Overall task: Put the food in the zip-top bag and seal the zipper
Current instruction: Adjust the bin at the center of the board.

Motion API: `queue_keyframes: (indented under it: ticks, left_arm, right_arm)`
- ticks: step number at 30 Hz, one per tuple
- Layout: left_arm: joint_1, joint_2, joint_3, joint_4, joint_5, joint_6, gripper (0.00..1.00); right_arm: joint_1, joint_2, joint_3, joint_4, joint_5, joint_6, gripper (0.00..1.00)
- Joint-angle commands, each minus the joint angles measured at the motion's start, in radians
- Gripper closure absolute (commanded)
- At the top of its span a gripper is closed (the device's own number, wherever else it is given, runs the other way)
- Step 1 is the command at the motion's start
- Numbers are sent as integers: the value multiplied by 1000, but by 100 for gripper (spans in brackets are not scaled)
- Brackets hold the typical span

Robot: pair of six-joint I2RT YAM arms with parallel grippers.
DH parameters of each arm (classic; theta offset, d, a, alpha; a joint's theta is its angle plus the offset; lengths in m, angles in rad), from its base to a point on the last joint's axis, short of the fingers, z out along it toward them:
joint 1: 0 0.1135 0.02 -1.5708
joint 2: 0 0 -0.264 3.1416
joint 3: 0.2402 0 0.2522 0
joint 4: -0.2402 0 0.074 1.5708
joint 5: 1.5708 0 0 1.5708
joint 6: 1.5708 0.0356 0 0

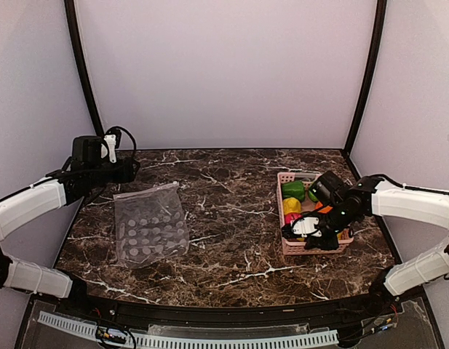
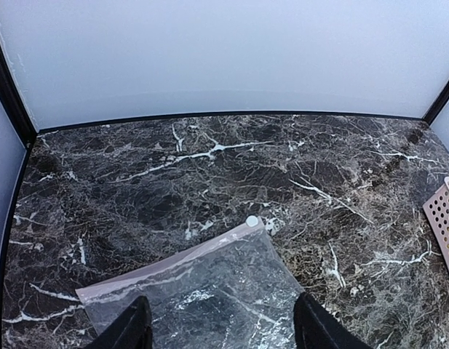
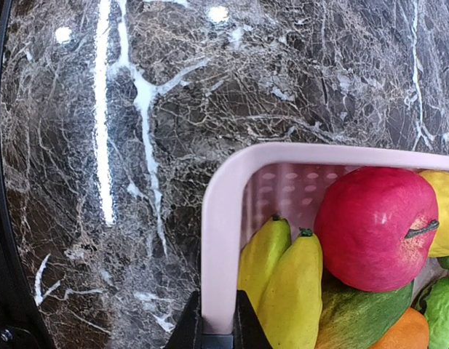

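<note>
The clear dotted zip-top bag (image 1: 150,225) lies flat on the table's left half. In the left wrist view the bag (image 2: 209,298) shows its pale zipper (image 2: 173,263) along the far edge, with the white slider (image 2: 252,221) at the strip's right end. My left gripper (image 2: 223,331) is open and empty, held above the bag; it also shows in the top view (image 1: 126,171). My right gripper (image 3: 218,331) is shut on the pink basket's rim (image 3: 224,218). The food lies in the basket: yellow banana (image 3: 293,291), red apple (image 3: 373,225), yellow pepper (image 3: 442,211), green piece (image 3: 362,320), orange (image 3: 402,334).
The pink basket (image 1: 281,190) stands at the table's right side, with my right gripper (image 1: 304,236) over its near half. A green pepper (image 1: 292,190) shows in its far end. Dark marble table, pale walls and black corner posts all round.
</note>
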Motion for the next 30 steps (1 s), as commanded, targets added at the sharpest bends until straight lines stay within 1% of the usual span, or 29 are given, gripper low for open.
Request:
queue_keyframes:
  ticks: [1, 4, 5, 6, 8, 10, 11, 13, 14, 15, 18, 19, 21, 22, 24, 26, 30]
  left_arm:
    - [-6, 15, 27, -20, 9, 6, 34]
    - [-6, 26, 28, -21, 4, 14, 34]
    - [-6, 33, 28, -25, 0, 20, 34]
    - [-6, 37, 33, -30, -4, 22, 33]
    - [-6, 54, 56, -72, -26, 14, 31]
    - [-7, 82, 111, -180, -84, -19, 29]
    - [-7, 96, 131, -267, -136, -63, 28]
    - [-7, 97, 163, -371, -216, -130, 27]
    - [-7, 81, 159, -394, -237, -167, 27]
    - [-7, 73, 144, -435, -277, -183, 26]
    - [1, 38, 95, -498, -321, -239, 23]
    - [5, 35, 65, -505, -312, -251, 23]
    - [34, 35, 17, -507, -241, -293, 23]
    - [59, 37, 0, -502, -175, -327, 25]
    - [94, 36, -42, -490, -96, -369, 27]
    - [114, 31, -76, -479, -57, -398, 29]
    - [165, 32, -133, -465, 34, -432, 31]
  right_arm:
    - [-12, 29, -57, -61, 68, -127, 100]
    - [-31, 19, -53, -68, 62, -144, 100]
    - [-34, 13, -50, -72, 61, -146, 98]
    - [-35, 8, -39, -80, 58, -146, 91]
    - [-37, 3, 13, -123, 23, -129, 80]
    - [-46, 5, 95, -184, -49, -100, 69]
    - [-53, 5, 131, -211, -87, -86, 64]
    - [-70, 3, 194, -248, -162, -65, 58]
    - [-77, 3, 224, -264, -197, -56, 57]
    - [-82, 2, 252, -273, -227, -44, 55]
    - [-101, 10, 340, -289, -330, -7, 50]
    - [-112, 18, 371, -285, -365, 8, 49]
    - [-126, 42, 432, -281, -440, 55, 49]
    - [-131, 57, 461, -277, -477, 78, 49]
    - [-136, 81, 511, -272, -541, 118, 48]
    - [-140, 97, 527, -254, -589, 148, 48]
    - [-142, 118, 524, -190, -628, 197, 48]
